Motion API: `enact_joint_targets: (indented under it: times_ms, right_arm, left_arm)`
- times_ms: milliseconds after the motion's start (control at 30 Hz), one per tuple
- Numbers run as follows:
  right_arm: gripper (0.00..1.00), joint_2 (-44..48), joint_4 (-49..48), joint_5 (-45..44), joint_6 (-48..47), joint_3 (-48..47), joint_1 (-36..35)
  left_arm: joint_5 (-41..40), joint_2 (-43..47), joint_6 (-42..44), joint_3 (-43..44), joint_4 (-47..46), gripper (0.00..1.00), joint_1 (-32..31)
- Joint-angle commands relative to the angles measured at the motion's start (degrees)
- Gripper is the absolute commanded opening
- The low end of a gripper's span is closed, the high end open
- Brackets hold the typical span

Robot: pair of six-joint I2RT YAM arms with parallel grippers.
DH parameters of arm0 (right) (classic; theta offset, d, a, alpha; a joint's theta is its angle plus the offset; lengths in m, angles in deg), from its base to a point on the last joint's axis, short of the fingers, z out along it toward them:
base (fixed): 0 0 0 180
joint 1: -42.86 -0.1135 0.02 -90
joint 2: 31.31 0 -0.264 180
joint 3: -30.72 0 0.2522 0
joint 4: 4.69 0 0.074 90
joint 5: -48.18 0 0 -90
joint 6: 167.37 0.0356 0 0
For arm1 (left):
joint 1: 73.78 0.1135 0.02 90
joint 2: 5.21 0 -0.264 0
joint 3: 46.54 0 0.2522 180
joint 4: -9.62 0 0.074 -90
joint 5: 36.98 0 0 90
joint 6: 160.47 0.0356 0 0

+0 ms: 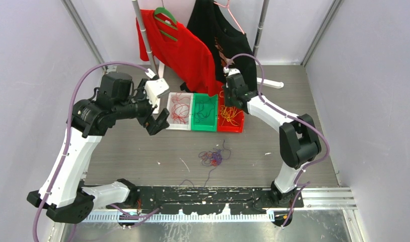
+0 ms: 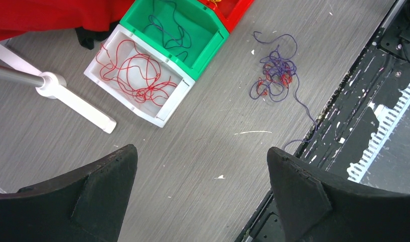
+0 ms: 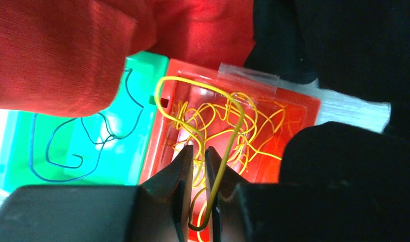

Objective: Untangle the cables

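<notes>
While your left tool point(image 2: 201, 151) hangs wide open above the desk point(image 2: 208, 136), near the white bin point(image 2: 165, 118) of red cables point(image 2: 137, 75), your right tool point(image 3: 199, 148) sits over the red bin point(image 3: 303, 101) by the far edge. Its jaws are almost together, with a yellow cable point(image 3: 241, 113) looping between them; you cannot tell whether it is pinched. The tangle of cables point(image 2: 275, 75) lies mid-desk, toward the near edge.

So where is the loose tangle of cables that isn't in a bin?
In the top view, the mostly purple tangle of cables lies on the table near its centre, in front of the green bin and between the bins and the arm bases.
</notes>
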Motion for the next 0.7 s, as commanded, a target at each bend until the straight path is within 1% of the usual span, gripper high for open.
enact_joint_targets:
  times_ms: [0,33,67,133,233,433,500,567,667]
  right_arm:
    - [0.19,-1.7,-3.4,1.9,1.6,2.1,0.4]
    - [0.20,-2.5,-2.9,3.0,1.5,2.2,0.4]
    - [0.23,-3.3,-1.5,3.7,1.4,1.9,0.4]
    - [0.33,-3.4,2.0,3.8,1.4,0.9,0.4]
    - [0.50,-0.4,5.5,3.5,1.1,0.5,0.4]
    - [0.78,4.8,13.9,3.8,-0.5,-1.7,0.3]
    - [0.84,7.0,14.3,4.4,-0.4,-1.3,0.4]
    - [0.91,8.8,14.2,5.0,0.5,-1.3,0.4]
    - [0.94,10.0,14.9,6.7,1.8,-2.0,0.3]
  left_arm:
    - [1.1,0.8,1.3,-0.2,-1.0,1.00,0.9]
    - [1.3,0.8,1.3,-0.2,-1.0,0.99,1.0]
    - [1.4,0.8,1.2,-0.3,-1.0,0.99,1.1]
    - [1.6,0.8,1.4,-0.5,-0.9,0.99,1.3]
    - [1.5,0.7,1.9,-0.5,-0.9,0.99,1.5]
    - [2.0,0.3,1.7,0.4,-0.8,0.99,1.7]
    - [2.0,0.3,1.7,0.6,-0.8,1.00,1.8]
    - [2.2,0.3,1.7,0.6,-0.8,0.99,1.9]
    - [2.3,0.3,1.9,0.7,-0.8,0.99,2.0]
